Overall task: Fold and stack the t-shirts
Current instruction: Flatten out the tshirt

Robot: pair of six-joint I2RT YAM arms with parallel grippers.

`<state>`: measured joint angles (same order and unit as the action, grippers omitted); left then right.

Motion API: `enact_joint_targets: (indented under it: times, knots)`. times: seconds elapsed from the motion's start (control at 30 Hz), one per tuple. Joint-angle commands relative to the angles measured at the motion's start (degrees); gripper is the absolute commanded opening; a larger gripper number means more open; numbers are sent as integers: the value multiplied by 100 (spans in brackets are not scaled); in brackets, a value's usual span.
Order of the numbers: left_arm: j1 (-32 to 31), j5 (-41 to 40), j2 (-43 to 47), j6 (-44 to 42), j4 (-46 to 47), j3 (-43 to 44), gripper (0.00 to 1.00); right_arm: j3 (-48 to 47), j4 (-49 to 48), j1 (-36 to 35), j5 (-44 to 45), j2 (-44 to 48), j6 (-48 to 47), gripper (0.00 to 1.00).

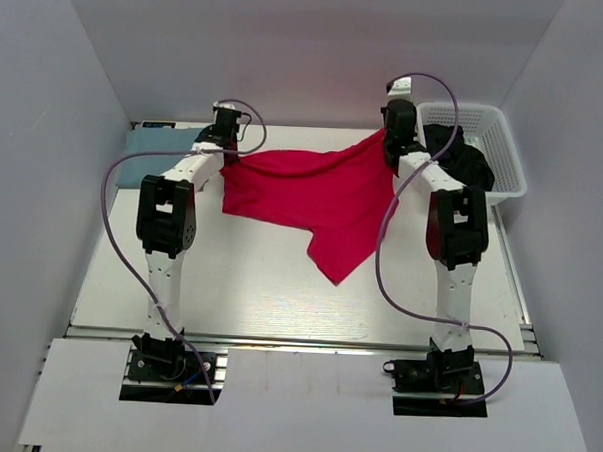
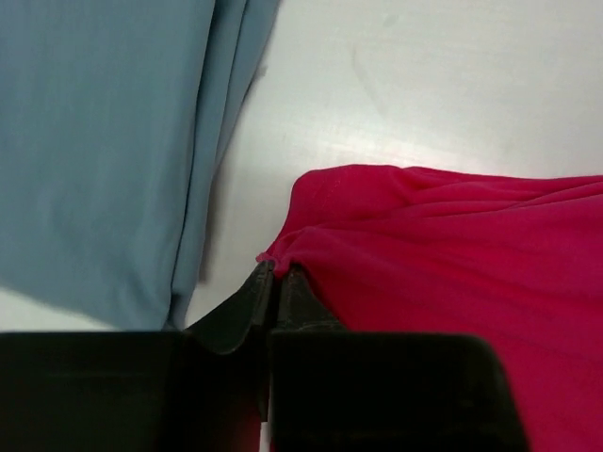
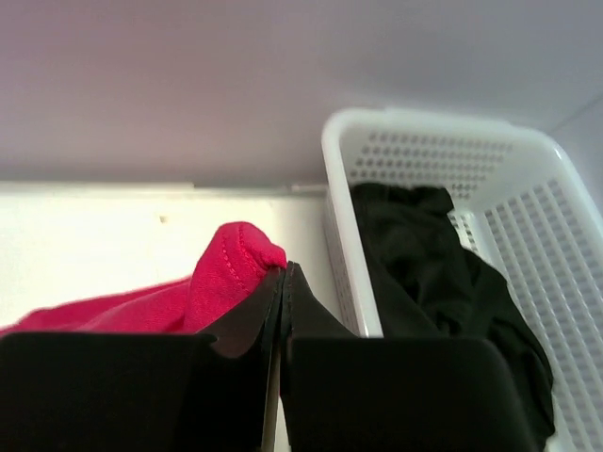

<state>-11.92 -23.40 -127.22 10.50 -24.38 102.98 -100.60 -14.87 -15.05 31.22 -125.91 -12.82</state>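
Note:
The crimson red t-shirt (image 1: 318,192) is stretched between both grippers across the back of the table, its lower part hanging to a point near the middle. My left gripper (image 1: 225,153) is opening at its left corner (image 2: 283,252). My right gripper (image 1: 390,140) is shut on its right corner (image 3: 247,252), which is lifted above the table. The pale blue-grey t-shirt (image 1: 160,150) lies folded at the far left; in the left wrist view (image 2: 104,151) it lies just left of my fingers.
A white plastic lattice basket (image 1: 500,145) stands at the back right and holds dark black cloth (image 3: 424,273). Its wall (image 3: 344,235) is close to the right of my right gripper. White walls enclose the table on three sides.

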Motion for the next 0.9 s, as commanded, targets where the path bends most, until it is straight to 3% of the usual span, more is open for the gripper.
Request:
enact_joint_targets:
  times: [0.0,0.03,0.1,0.23,0.27,0.3,0.33,0.67,0.87]
  knots:
    - [163,502,-258,-215,110,775,21,-661,-68,28,-73,-434,-133,0]
    - [242,555,-364,-215,-117,942,42,-741,-42,37,-72,-496,-133,0]
    - [313,818,-541,-215,-303,1338,66,-961,-24,20,-142,-637,-177,4]
    - [375,1135,-375,-215,-418,1313,100,-1050,361,-15,-757,-462,-283,43]
    - [375,1136,-278,-267,-418,1182,100,-1041,545,-24,-871,-391,-300,51]
    - [375,1136,-173,-268,-418,1102,100,-1006,625,-42,-1220,-173,-239,78]
    - [323,1075,54,-268,-418,910,100,-945,765,-77,-1311,-84,-125,89]
    - [-160,1777,1190,-620,-541,-558,100,355,2049,-349,-2936,1718,762,90]
    - [-653,1435,1322,-1015,-489,-999,96,2174,1971,-437,-4079,2728,1624,90]
